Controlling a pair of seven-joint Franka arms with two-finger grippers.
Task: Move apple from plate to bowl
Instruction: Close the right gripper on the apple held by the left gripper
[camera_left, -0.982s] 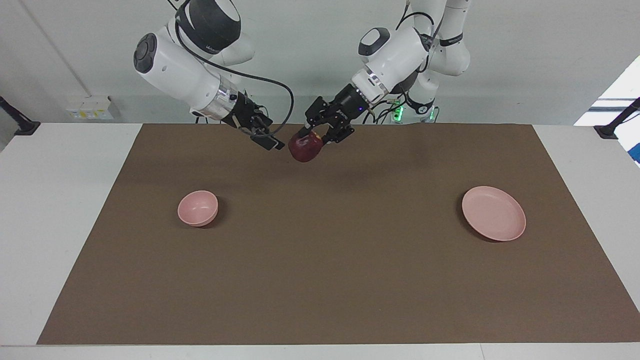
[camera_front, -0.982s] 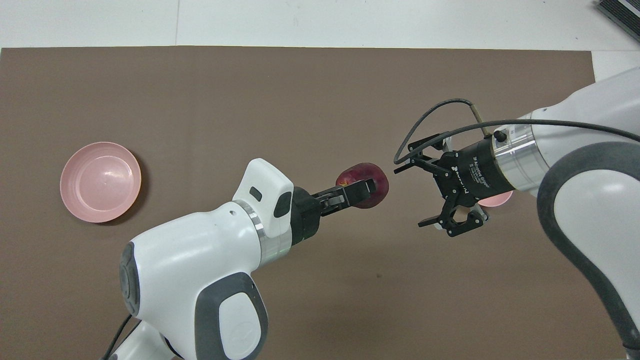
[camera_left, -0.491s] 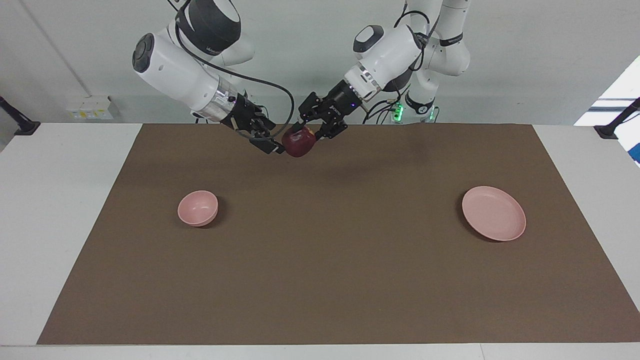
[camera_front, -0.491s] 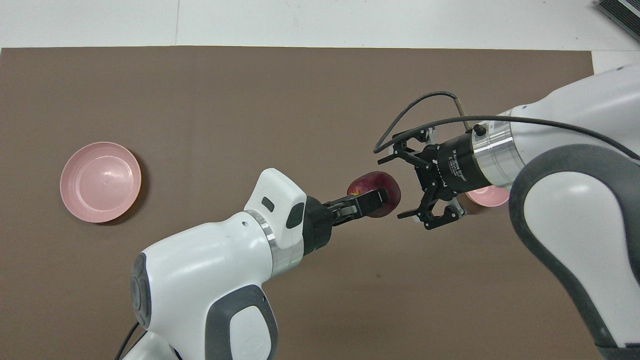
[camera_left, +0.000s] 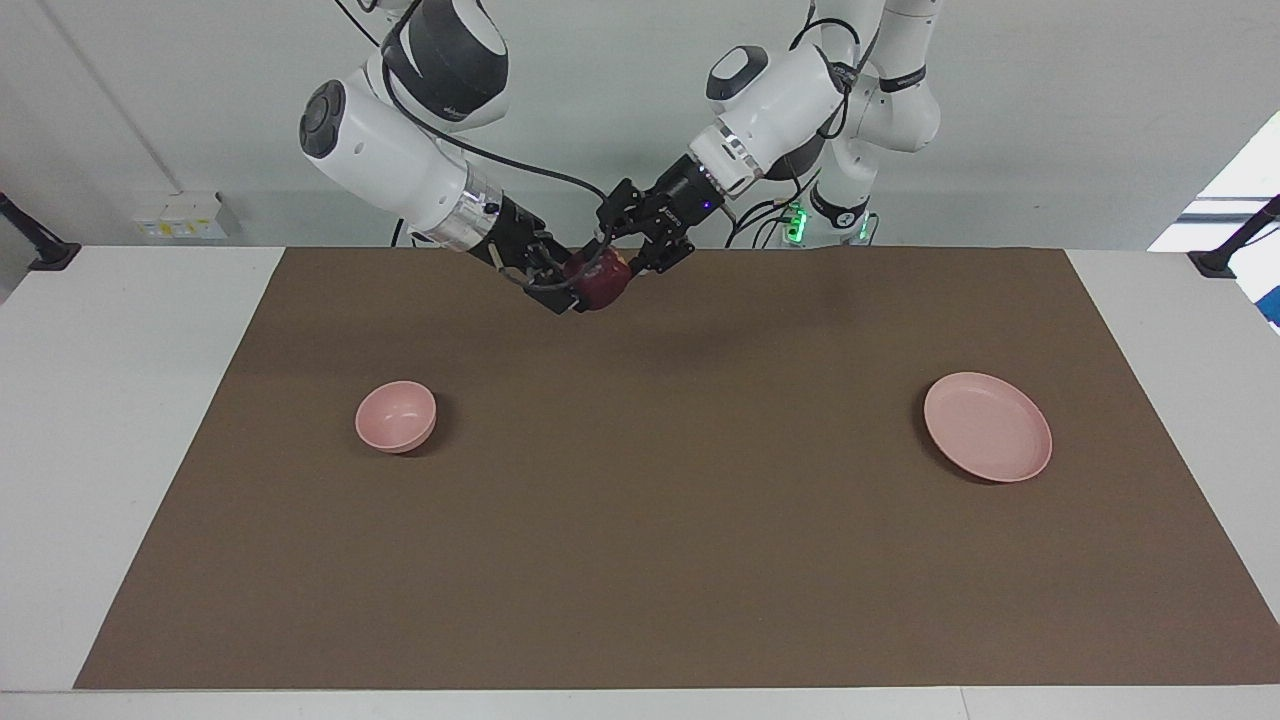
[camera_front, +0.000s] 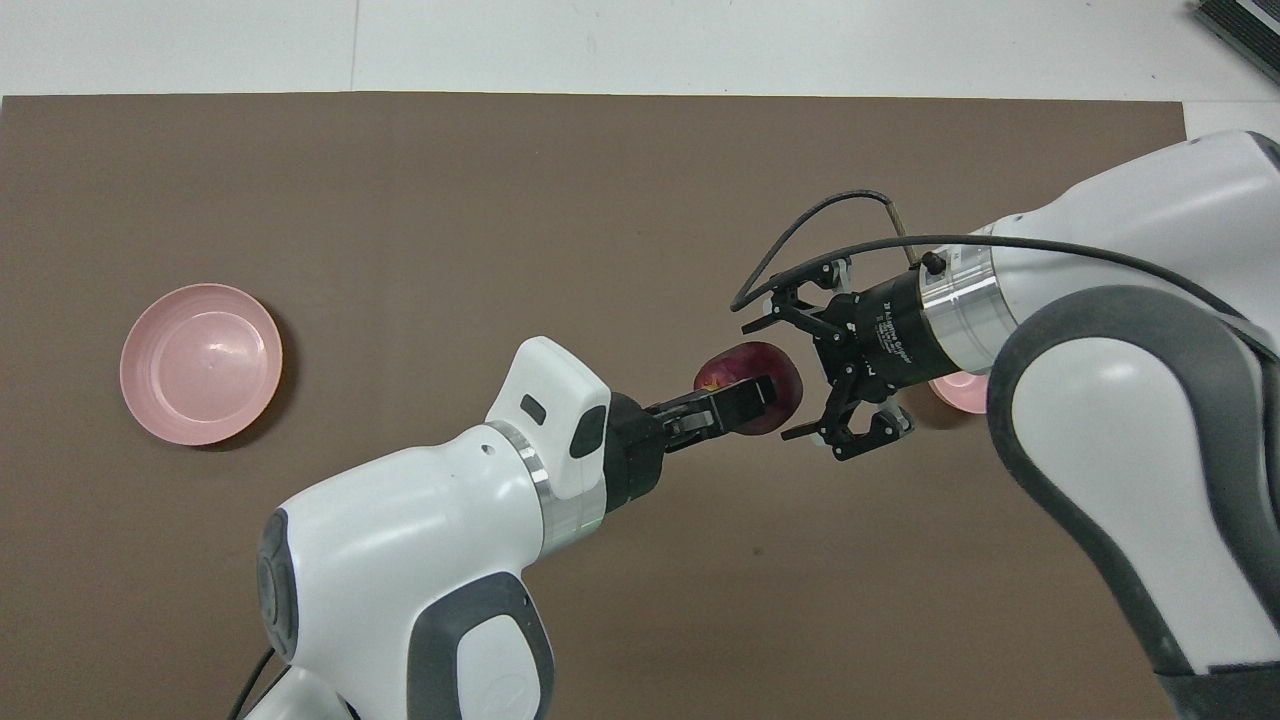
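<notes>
Mid-air meeting of two arms above the brown mat (camera_left: 640, 520) on the table (camera_left: 110, 420). The left claw (camera_left: 612, 262) is clamped on the dark red apple (camera_left: 600, 283) and holds it raised over the mat, clear of the surface. The right claw (camera_left: 560, 285), its fingers spread wide, stands around the apple from the right arm's end, one finger to each side; whether they touch the fruit cannot be told. Taking the apple as landmark: the pink bowl (camera_left: 396, 415) sits on the mat farther from the robots and toward the right arm's end; the pink plate (camera_left: 988, 427) lies farther from the robots and toward the left arm's end, well apart. In the overhead view the right arm hides most of the bowl.
</notes>
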